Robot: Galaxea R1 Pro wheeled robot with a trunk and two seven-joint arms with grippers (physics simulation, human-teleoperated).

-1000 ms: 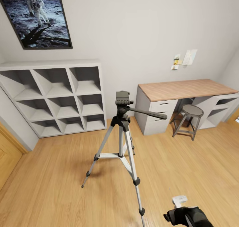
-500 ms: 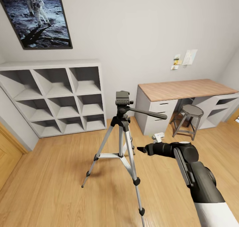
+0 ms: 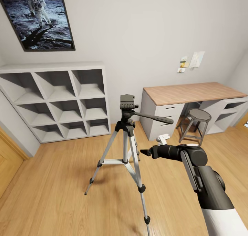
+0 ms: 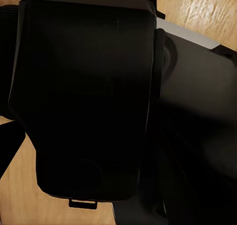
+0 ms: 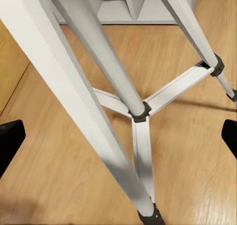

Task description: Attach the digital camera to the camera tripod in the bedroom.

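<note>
The camera tripod [image 3: 126, 134] stands on the wood floor mid-room, silver legs spread, with its black head [image 3: 127, 102] bare on top and the pan handle [image 3: 155, 118] pointing right. My right gripper [image 3: 144, 153] reaches in from the right, level with the upper legs and a short gap from them. In the right wrist view the right gripper [image 5: 120, 140] is open wide, its fingertips [image 5: 10, 143] at the frame's edges and the tripod legs [image 5: 98, 72] and centre brace close ahead. A black boxy body, the digital camera [image 4: 89, 96], sits right against the left wrist lens.
White cube shelves [image 3: 58, 101] line the back wall at left under a framed astronaut picture [image 3: 38, 17]. A wood-topped desk [image 3: 193, 92] with drawers and a round stool [image 3: 199, 120] stand at back right. A wooden door [image 3: 8, 160] is at far left. Bare plank floor surrounds the tripod.
My right arm has swung up from the bottom edge of the head view toward the tripod's legs, rising slightly more in the last half second. The tripod has not moved.
</note>
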